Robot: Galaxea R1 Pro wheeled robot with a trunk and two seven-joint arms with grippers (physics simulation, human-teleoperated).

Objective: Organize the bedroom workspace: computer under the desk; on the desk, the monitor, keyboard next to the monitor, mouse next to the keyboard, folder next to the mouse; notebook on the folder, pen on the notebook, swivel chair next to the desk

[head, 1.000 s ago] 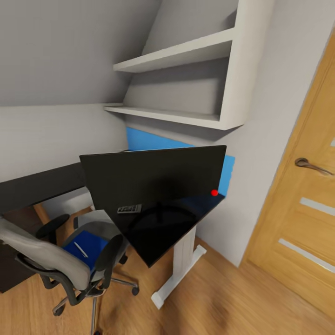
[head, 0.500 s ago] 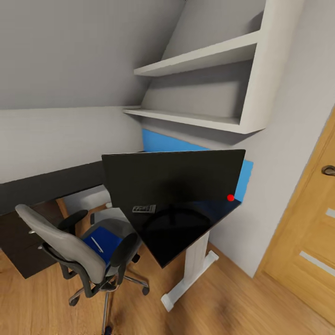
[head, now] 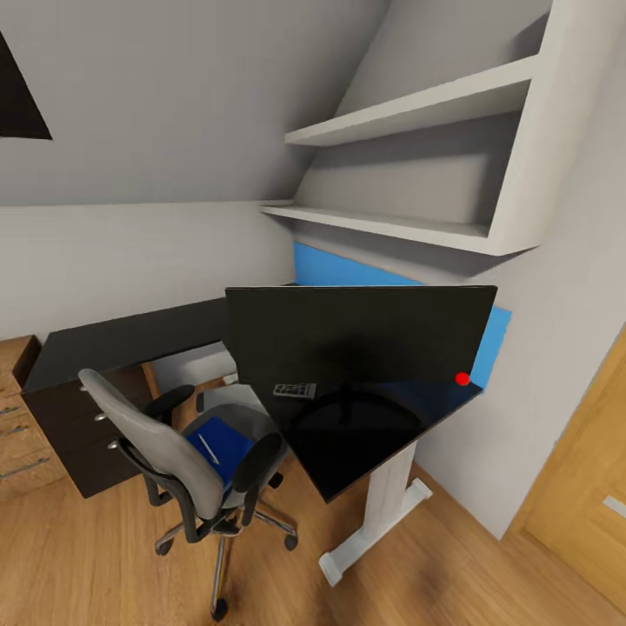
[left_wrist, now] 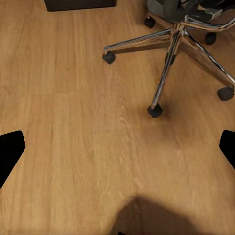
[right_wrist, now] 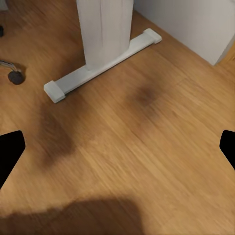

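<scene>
Two end effectors hang low over the wooden floor (head: 104, 565), each with its dark fingertips spread wide apart and nothing between them. Under the left end effector (left_wrist: 117, 147), in the left wrist view, is bare floor, with the chrome star base of the swivel chair (left_wrist: 171, 44) just beyond it. Under the right end effector (right_wrist: 117, 147), in the right wrist view, is floor too, and a little farther stands the desk's white leg (right_wrist: 105, 29) on its flat foot.

From the head view, the swivel chair (head: 165, 448) stands nearest, at the left, its seat turned toward the tabletop (head: 365, 435) and close beside its near corner. The blue folder (head: 228, 448) lies on the seat, a thin pale pen (head: 207, 449) resting on it. To the right, the monitor (head: 356, 335) stands upright on the glossy black tabletop, red light at its lower right. The keyboard (head: 295, 390) shows just at the monitor's lower left edge, on the tabletop. Farther left is a black drawer cabinet (head: 96, 435). Behind the monitor runs the blue panel (head: 335, 268), with white shelves (head: 409, 228) above.
</scene>
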